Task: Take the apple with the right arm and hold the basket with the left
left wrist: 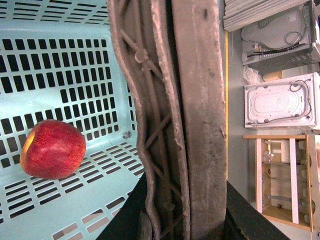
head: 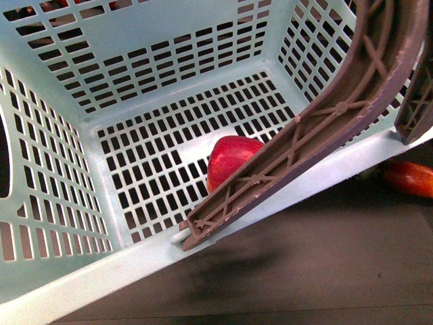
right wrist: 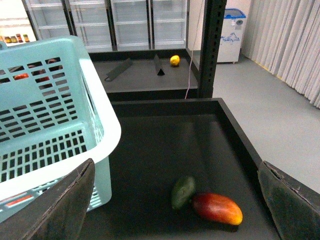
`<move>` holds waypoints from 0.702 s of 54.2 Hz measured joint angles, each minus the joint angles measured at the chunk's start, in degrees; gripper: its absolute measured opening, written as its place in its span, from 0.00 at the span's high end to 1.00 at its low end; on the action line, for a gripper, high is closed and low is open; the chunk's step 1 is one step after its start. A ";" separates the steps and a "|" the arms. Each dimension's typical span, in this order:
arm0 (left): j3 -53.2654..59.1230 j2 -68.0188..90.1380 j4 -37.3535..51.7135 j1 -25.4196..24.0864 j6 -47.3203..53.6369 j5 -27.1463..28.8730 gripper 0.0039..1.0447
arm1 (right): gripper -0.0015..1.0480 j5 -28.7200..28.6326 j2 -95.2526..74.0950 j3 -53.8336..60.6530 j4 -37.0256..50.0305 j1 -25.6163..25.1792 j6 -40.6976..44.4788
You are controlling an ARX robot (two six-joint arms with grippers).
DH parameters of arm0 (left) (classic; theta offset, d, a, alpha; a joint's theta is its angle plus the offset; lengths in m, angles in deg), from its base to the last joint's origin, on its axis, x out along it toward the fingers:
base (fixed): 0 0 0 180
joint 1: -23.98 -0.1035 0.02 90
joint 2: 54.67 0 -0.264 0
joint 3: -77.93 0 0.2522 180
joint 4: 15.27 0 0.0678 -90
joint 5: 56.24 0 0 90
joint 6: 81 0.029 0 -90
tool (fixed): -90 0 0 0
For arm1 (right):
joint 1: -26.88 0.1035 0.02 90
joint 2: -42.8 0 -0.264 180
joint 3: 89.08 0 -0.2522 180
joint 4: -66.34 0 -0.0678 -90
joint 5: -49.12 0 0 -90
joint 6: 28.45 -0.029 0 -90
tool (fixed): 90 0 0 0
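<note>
Apple point(head: 230, 159) on basket point(head: 67, 292) floor, centre of front frame, half behind raised handle point(head: 325, 122). Left end effector point(left wrist: 182, 220) clenched on that handle; right end effector point(right wrist: 176, 220) released, empty, over the worktop point(right wrist: 150, 140). Risk: basket looks tilted; handle slipping in grip would roll apple to wall

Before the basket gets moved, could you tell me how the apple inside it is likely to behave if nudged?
The apple is round and glossy, so it would probably roll on the floor of the basket and might slip in a loose grip. It looks firm, so likely rigid.
</note>
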 joint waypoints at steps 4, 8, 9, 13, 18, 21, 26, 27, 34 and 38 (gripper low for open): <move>0.90 -0.07 2.73 -0.09 -1.73 1.16 0.82 | 0.08 0.00 0.00 0.00 0.00 0.00 0.00; 2.75 -0.11 8.81 -1.18 -7.13 2.45 0.82 | 0.08 0.00 0.00 0.00 0.00 0.00 0.02; 2.86 -0.11 9.18 -1.70 -8.33 2.62 0.82 | 0.08 0.00 0.00 0.00 0.00 0.00 0.00; 2.97 -0.11 10.01 -5.27 -12.33 2.40 0.82 | 0.08 0.02 0.00 0.00 0.00 0.00 0.02; 3.08 -0.11 10.86 -8.35 -13.25 2.10 0.82 | 0.08 0.00 0.00 0.00 0.00 0.00 0.00; 3.19 -0.11 11.50 -10.62 -13.60 1.79 0.82 | 0.08 0.00 0.00 0.00 0.00 0.00 0.02; 3.78 -0.11 12.55 -15.56 -14.05 1.29 0.82 | 0.08 0.00 0.00 0.00 0.00 0.00 0.00; 3.89 -0.11 12.63 -16.15 -14.08 1.29 0.82 | 0.08 0.00 0.00 0.00 0.00 0.00 0.02; 5.33 0.39 13.44 -24.85 -14.80 1.09 0.82 | 0.08 0.00 0.00 0.00 0.00 0.00 0.02; 5.44 1.22 13.46 -28.92 -15.39 1.46 0.82 | 0.08 0.00 0.00 0.00 0.00 0.00 0.02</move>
